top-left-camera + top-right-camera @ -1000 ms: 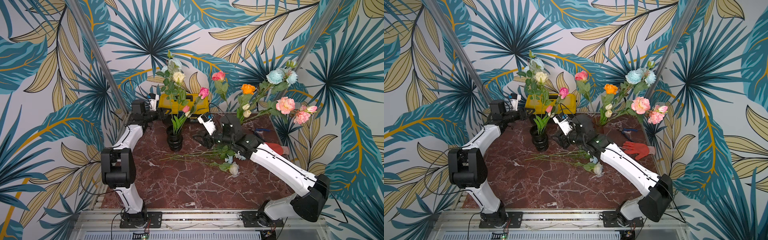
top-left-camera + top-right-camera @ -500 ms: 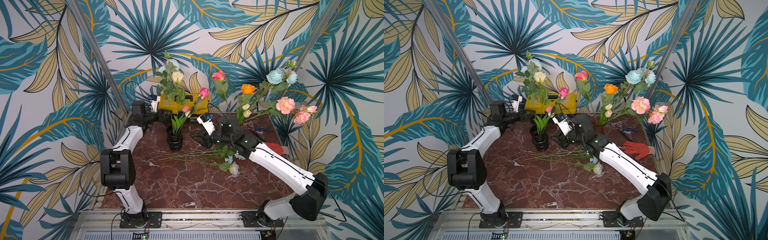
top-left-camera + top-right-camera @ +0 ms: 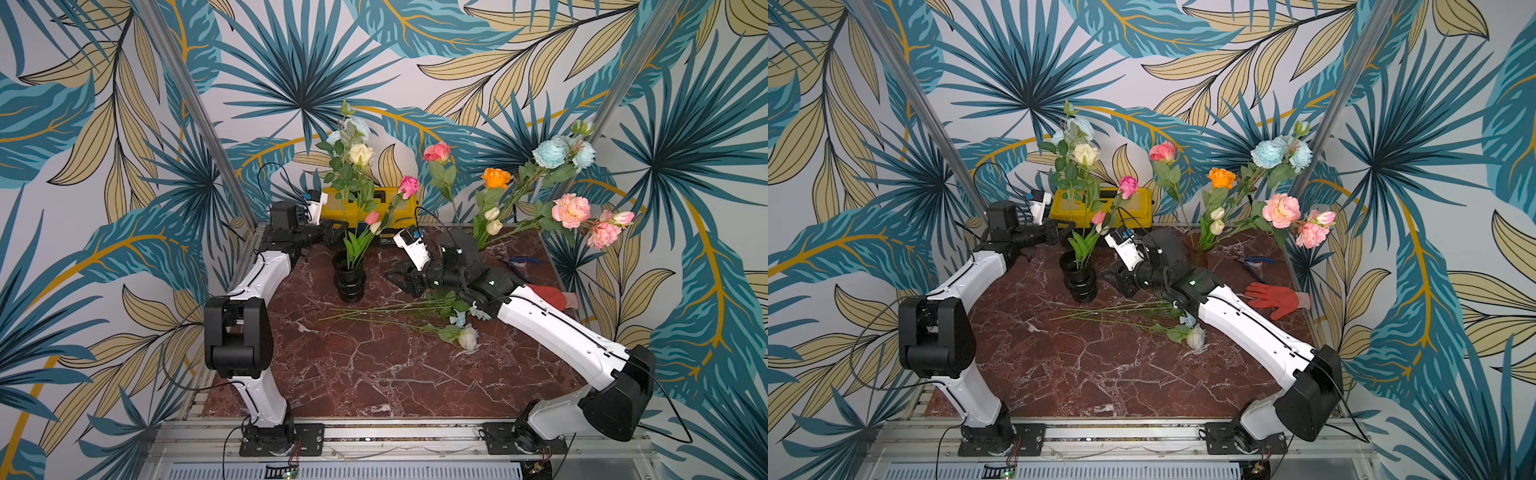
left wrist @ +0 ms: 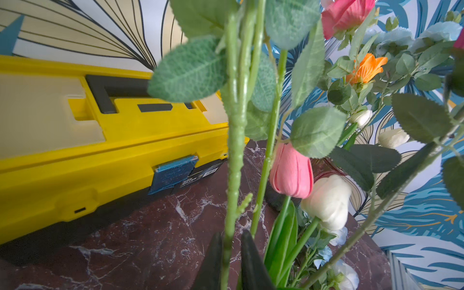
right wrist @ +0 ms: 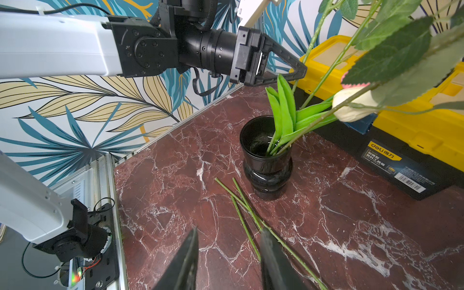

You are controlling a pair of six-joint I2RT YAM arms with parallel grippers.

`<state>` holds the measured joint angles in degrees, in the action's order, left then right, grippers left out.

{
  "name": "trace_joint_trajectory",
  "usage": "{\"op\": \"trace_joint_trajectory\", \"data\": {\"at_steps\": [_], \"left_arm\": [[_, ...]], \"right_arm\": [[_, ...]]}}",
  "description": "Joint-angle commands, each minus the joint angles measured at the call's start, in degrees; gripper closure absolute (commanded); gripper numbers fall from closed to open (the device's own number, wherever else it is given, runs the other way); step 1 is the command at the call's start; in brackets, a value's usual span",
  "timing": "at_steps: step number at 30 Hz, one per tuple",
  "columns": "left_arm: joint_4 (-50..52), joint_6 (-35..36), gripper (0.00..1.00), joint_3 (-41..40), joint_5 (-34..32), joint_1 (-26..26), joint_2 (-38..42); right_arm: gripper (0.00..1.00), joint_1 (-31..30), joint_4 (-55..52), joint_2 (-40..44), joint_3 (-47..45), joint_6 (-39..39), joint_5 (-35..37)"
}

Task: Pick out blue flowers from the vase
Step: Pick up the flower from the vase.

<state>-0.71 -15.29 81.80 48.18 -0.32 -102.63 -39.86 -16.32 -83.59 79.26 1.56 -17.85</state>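
Observation:
A black vase (image 3: 350, 282) (image 5: 266, 160) stands at the back middle of the marble table, holding pale blue flowers (image 3: 358, 126) (image 3: 1083, 124), a cream rose, pink blooms and tulips. My left gripper (image 3: 343, 227) (image 4: 231, 251) is level with the bunch, above the vase's rim, and shut on one thick green stem (image 4: 234, 150). That stem's bloom is out of the left wrist view. More blue flowers (image 3: 459, 318) lie on the table with their long stems (image 5: 247, 216) pointing left. My right gripper (image 3: 392, 276) (image 5: 228, 233) hangs open just over those stems, holding nothing.
A yellow toolbox (image 3: 370, 203) sits right behind the vase. A second bouquet (image 3: 550, 151) with blue, orange and pink blooms stands at the back right. A red glove (image 3: 1273, 299) and pliers (image 3: 1254, 261) lie by the right edge.
My left gripper has edged toward the vase's stems and closed on one of them. The bunch swayed slightly. The right arm has not moved.

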Motion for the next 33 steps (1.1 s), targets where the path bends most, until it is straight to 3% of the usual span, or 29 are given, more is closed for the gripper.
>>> {"op": "trace_joint_trajectory", "data": {"at_steps": [1,7,15,33], "left_arm": [[-1.01,0.64,0.91,0.91,-0.34,-0.22,1.03],[-1.01,0.52,1.0,0.99,-0.24,-0.26,1.07],[-1.0,1.16,1.0,0.64,-1.58,-0.45,3.05],[-1.03,4.38,1.0,0.22,-8.93,-0.84,15.33]], "right_arm": [[0.6,-0.32,1.3,0.27,-1.58,0.56,0.17],[0.6,-0.34,1.55,0.48,-2.05,0.7,0.24],[0.6,-0.34,1.38,0.97,-2.19,0.55,0.54],[0.61,-0.28,-1.27,2.09,0.47,-1.98,2.53]]}}
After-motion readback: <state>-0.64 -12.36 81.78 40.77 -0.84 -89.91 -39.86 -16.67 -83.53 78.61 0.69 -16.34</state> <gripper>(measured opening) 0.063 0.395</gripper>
